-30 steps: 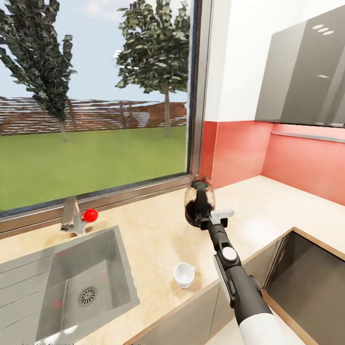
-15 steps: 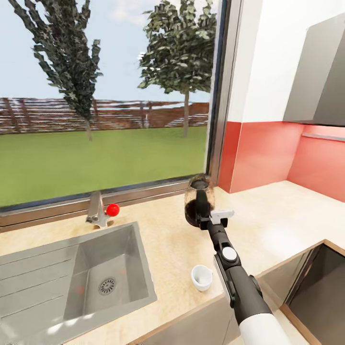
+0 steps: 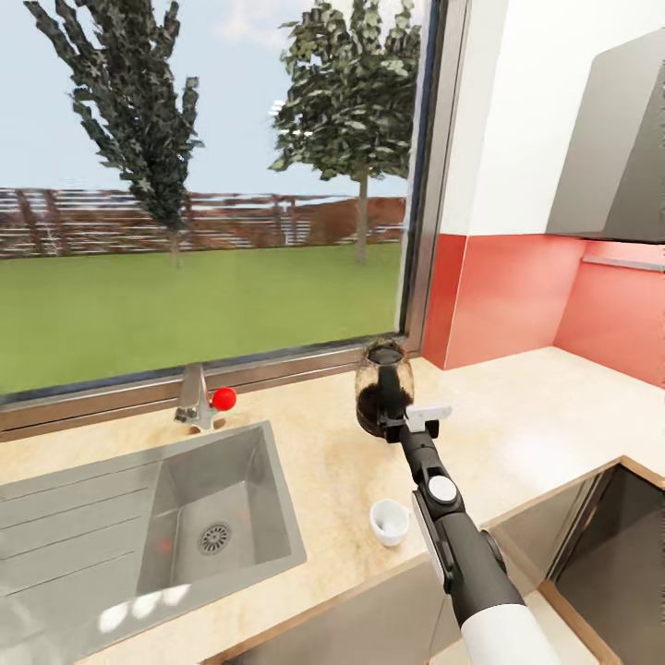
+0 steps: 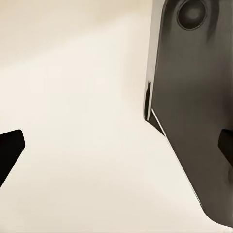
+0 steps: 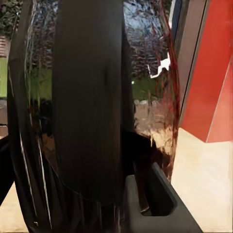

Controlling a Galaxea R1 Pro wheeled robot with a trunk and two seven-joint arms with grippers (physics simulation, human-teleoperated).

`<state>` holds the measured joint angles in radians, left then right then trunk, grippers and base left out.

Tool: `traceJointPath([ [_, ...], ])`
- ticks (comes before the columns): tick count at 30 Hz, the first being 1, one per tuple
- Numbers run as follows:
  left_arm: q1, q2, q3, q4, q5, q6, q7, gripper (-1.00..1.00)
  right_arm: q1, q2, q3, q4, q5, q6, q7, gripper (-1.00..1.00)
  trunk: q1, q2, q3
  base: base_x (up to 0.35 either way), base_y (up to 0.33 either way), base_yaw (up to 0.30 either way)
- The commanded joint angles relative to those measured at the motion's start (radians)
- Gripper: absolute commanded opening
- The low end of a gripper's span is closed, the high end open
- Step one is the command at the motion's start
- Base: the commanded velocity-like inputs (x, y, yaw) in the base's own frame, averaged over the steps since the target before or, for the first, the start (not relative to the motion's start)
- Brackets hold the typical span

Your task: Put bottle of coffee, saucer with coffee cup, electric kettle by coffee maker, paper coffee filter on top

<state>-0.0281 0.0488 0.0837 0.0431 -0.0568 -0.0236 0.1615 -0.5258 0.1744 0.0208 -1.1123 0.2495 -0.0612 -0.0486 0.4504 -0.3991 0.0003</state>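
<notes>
- The right pincer [image 3: 392, 416] was at the black handle of the electric kettle [image 3: 381, 388], apparently closed on it; the right wrist view showed the handle band up close against the glass body, though finger contact itself could not be confirmed
- The kettle stood upright over the table [image 3: 323, 462], far of the coffee cup [image 3: 389, 522] and right of the sink [image 3: 166, 536]; whether its base touched the table could not be told
- Its long axis ran vertical, opening upward, handle facing near toward the robot
- The left pincer [image 4: 116, 145] appeared wide open, both dark tips at the frame edges, holding nothing
- Risk, as judged: a hold on the handle alone lets the round body swing or tilt, and a slack hold would drop it
- Risk: the cup stood upright near the table's near edge, close beside the right arm; a sweep of that arm could knock it off
- No coffee maker was seen here, so placement may call for carrying the kettle further
</notes>
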Motion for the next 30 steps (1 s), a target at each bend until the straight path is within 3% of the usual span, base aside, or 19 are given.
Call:
traceJointPath([
  [1,-0.001,0.000,0.008,0.003,-0.006,-0.002,0.003,1.00,0.000,0.000,0.001,0.000,0.011,-0.002,-0.005,-1.00,0.000,-0.001,0.000,-0.329,0.000,0.000],
  [8,-0.001,0.000,0.008,0.003,-0.006,-0.002,0.003,1.00,0.000,0.000,0.001,0.000,0.010,-0.002,-0.005,-1.00,0.000,-0.001,0.003,-0.292,0.000,0.028],
  [22,-0.001,-0.001,0.008,0.002,-0.005,-0.002,0.003,1.00,0.000,0.000,0.001,0.001,0.010,-0.002,-0.005,-1.00,0.000,-0.001,0.015,-0.120,0.000,0.197],
  [30,-0.001,0.000,0.008,0.001,-0.005,-0.002,0.003,1.00,0.000,0.000,0.001,0.002,0.010,-0.002,-0.004,-1.00,0.000,-0.001,0.016,-0.161,0.056,0.042],
])
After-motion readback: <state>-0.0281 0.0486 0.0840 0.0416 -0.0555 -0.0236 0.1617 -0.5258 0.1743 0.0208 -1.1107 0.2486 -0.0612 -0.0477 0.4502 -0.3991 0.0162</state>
